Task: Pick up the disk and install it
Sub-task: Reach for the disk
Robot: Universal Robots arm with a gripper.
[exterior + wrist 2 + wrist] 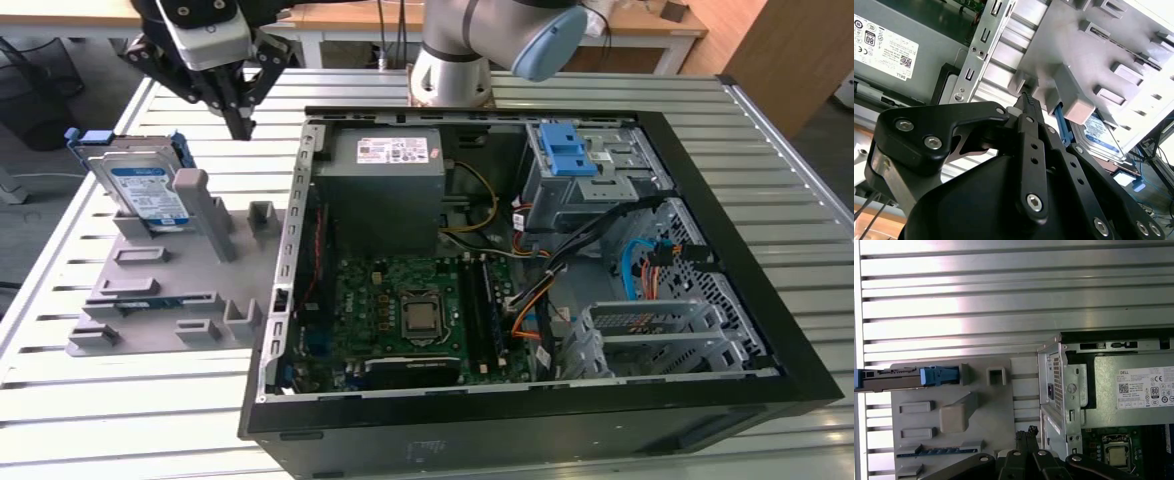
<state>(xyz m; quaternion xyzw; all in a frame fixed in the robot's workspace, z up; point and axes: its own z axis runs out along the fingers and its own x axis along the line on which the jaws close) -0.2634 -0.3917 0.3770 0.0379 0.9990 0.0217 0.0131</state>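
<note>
Open computer case (534,430) on the slatted metal tabletop (107,400), side panel off, interior facing up. Inside the case, against its far wall: a grey power-supply box (387,180) with a white sticker. Nearer the case's front: a green motherboard (400,310). Toward the exterior view's right within the case: a light-blue ridged latch (567,150) on top of a metal drive cage.

Outside the case, to the exterior view's left of it: a grey fixture plate (147,290) lying flat on the tabletop, just beside the case's wall. At the far end of that plate, well apart from the case's front: the disk (147,190), standing on edge and tilted, blue-and-white label showing, blue bracket around it, held in the plate's slotted holders near a grey post. Not inside the case. In the first wrist view, the disk (889,379) edge-on; in the second wrist view, the disk (1104,132) partly hidden behind the post.

End effector (242,125) hanging between the disk and the case's far corner on the exterior view's left, touching neither. Narrow: black fingers (1026,440) pressed tip to tip, likewise the fingers (1031,145) in the second wrist view, with nothing gripped between them.
</note>
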